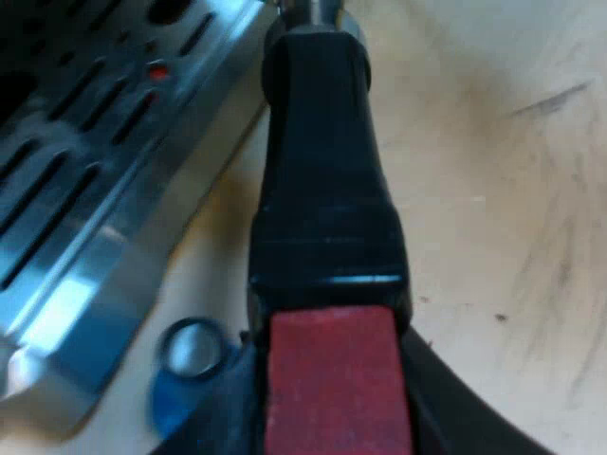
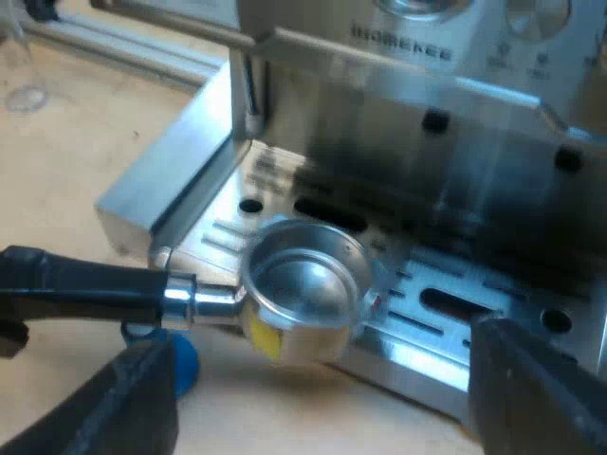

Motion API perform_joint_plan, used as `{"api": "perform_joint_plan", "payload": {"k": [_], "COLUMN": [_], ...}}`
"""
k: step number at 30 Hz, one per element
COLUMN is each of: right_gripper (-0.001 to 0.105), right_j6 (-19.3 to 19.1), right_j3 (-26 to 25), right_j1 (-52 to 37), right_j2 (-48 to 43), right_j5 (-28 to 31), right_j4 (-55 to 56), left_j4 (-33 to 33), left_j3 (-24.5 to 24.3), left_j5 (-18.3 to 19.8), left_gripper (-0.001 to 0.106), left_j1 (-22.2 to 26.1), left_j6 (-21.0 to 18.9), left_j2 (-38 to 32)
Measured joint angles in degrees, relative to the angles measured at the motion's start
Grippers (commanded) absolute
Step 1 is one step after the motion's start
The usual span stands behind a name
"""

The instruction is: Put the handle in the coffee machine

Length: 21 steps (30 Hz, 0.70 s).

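Steel basket of the holder (image 2: 303, 284) sits at the outer edge of the espresso machine's (image 2: 455, 142) drip tray (image 2: 446, 313), mouth up; I cannot tell whether it touches the rim. Its dark handle (image 1: 322, 171) reaches out over the table (image 1: 493, 190), away from the machine. The left gripper (image 1: 332, 408) is clamped on the handle's red end (image 1: 332, 370), black fingers (image 1: 446, 417) pressed to both sides.

A blue tamper (image 1: 185, 379) stands on the table just beside the tray's edge, under the handle. A measuring glass (image 2: 19, 66) stands well apart.

The right gripper (image 2: 322, 408) hangs near the basket, fingers (image 2: 531, 389) spread wide and holding nothing.

Slotted tray lies bare between the basket and the machine's face. On the handle's side away from the tray the wood is bare.
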Motion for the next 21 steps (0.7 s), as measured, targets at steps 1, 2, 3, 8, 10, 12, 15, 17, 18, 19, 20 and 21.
{"api": "perform_joint_plan", "payload": {"k": [1,2,3,8,10,12,15,17,18,19,20,21], "right_gripper": [0.065,0.065,0.065,0.065,0.065,0.065,0.065,0.065,0.065,0.065,0.065,0.065], "right_j6": [0.0,0.0,0.0,0.0,0.0,0.0,0.0,0.0,0.0,0.0,0.0,0.0], "right_j3": [0.2,0.5,0.8,2.9,3.1,3.1,3.1,3.1,3.1,3.1,3.1,3.2], "right_j1": [1.1,1.6,2.3,5.5,5.7,5.7,5.7,5.7,5.7,5.7,5.7,5.7], "right_j2": [0.0,0.0,0.0,1.9,3.9,5.4,7.2,8.2,8.6,9.0,9.1,9.3], "right_j5": [2.2,3.4,5.1,9.5,9.7,9.9,10.0,10.0,10.1,10.1,10.1,10.1], "right_j4": [-0.7,-1.3,-2.0,-5.0,-6.6,-8.0,-10.7,-12.1,-12.7,-13.3,-13.5,-13.9], "left_j4": [0.0,0.0,0.0,0.0,0.0,0.0,0.0,0.0,0.0,0.0,0.0,0.0], "left_j3": [0.0,0.0,0.0,0.0,0.0,0.0,0.0,0.0,0.0,0.0,0.0,0.0], "left_j5": [0.0,0.0,0.0,0.5,2.5,4.2,6.8,6.8,6.8,6.8,6.8,6.8], "left_gripper": [0.000,0.000,0.000,0.000,0.000,0.000,0.000,0.000,0.000,0.000,0.000,0.000], "left_j1": [1.6,2.4,3.5,5.8,5.8,5.8,5.8,5.8,5.8,5.8,5.8,5.8], "left_j6": [0.5,1.0,2.0,4.7,4.9,5.1,5.8,6.4,6.6,6.9,7.3,8.2], "left_j2": [0.0,0.0,0.0,0.0,0.2,0.7,2.6,3.3,3.6,3.9,4.6,6.1]}}
